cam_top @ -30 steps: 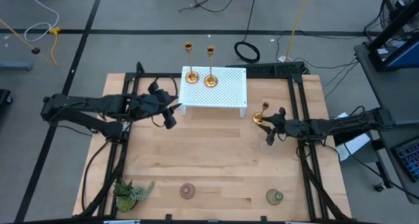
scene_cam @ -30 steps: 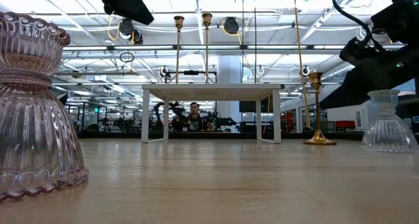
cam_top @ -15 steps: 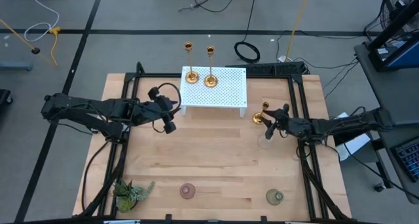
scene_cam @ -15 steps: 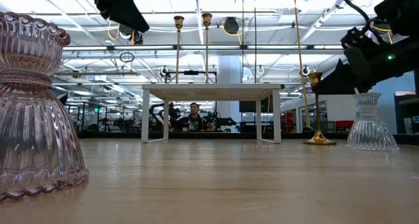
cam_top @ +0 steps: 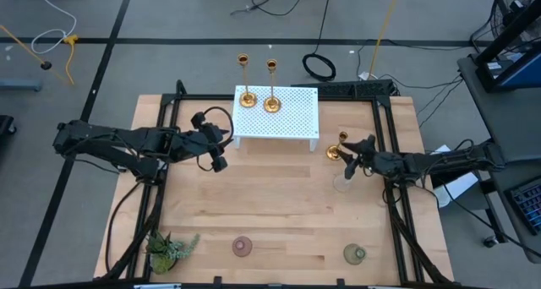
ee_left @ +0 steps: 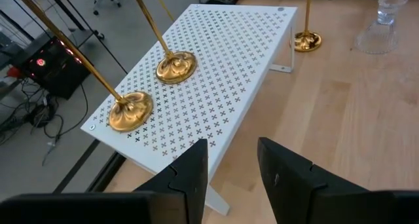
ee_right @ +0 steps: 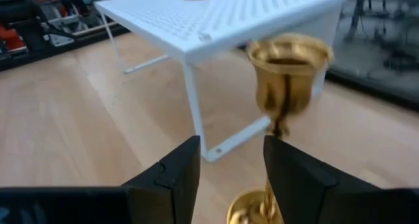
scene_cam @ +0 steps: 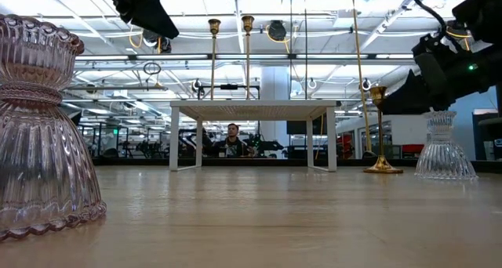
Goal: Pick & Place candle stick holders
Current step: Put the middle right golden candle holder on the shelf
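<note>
Two gold candlesticks [cam_top: 247,95] [cam_top: 271,103] stand by their round bases on the white perforated rack [cam_top: 292,120]. A third gold candlestick [cam_top: 338,149] stands on the table by the rack's right end. A clear glass holder [cam_top: 342,184] sits just nearer than it. A pink holder [cam_top: 243,246] and a green one [cam_top: 355,254] sit near the front edge. My right gripper [ee_right: 229,160] is open and hovers level beside the third candlestick's cup [ee_right: 288,73], which stands just off its gap. My left gripper [ee_left: 232,162] is open, above the table at the rack's near left corner.
A leafy plant sprig [cam_top: 169,248] lies at the front left corner. Black frame rails [cam_top: 161,188] [cam_top: 397,213] run along both table sides. Bare wood [cam_top: 279,196] stretches between the rack and the front holders. A person [scene_cam: 233,139] sits in the room beyond the table.
My right gripper has swung and rolled away from the clear glass holder toward the far edge, up to the gold candlestick's cup. The clear holder, partly covered by the gripper before, now stands free and has shifted a little on the table.
</note>
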`<state>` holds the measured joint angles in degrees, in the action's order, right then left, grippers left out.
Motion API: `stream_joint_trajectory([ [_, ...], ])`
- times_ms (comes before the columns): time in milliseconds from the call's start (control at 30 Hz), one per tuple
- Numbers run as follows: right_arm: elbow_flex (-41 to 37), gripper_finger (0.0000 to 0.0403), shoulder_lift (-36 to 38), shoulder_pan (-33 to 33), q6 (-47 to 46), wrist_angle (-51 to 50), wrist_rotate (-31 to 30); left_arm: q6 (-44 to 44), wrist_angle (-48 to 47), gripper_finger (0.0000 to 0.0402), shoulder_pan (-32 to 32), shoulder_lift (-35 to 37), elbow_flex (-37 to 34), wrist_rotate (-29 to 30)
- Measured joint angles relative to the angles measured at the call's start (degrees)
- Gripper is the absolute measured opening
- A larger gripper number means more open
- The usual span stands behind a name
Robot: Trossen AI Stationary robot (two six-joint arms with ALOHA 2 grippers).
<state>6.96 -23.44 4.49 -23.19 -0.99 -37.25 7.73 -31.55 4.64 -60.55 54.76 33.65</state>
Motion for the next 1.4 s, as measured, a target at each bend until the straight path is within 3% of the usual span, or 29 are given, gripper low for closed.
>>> stream_joint_trajectory([
  [133,0.2,0.016,0.0,0.0,-2.1,-3.3,-0.5,0.0,0.0,0.0141,0.0,0.0,0.0,0.0],
  [333,0.3,0.016,0.0,-0.1,-4.2,-3.3,-9.7,0.0,0.0,0.0141,0.0,0.0,0.0,0.0],
  [733,0.1,0.016,-1.9,-1.6,-0.4,-2.6,-8.9,-1.8,3.2,0.0141,0.0,0.0,0.0,0.0],
  [933,-0.2,0.016,-5.8,-4.3,3.4,3.9,-3.4,-1.6,4.5,0.0141,0.0,0.0,0.0,0.0],
  [1167,-0.2,0.0158,-10.8,-8.0,3.4,5.5,-3.1,-2.0,5.1,0.0141,0.0,0.0,0.0,-0.1],
  [1400,0.0,0.0093,-13.3,-11.6,6.4,10.5,-3.1,-2.0,4.8,0.0141,0.0,0.0,0.0,-0.1],
])
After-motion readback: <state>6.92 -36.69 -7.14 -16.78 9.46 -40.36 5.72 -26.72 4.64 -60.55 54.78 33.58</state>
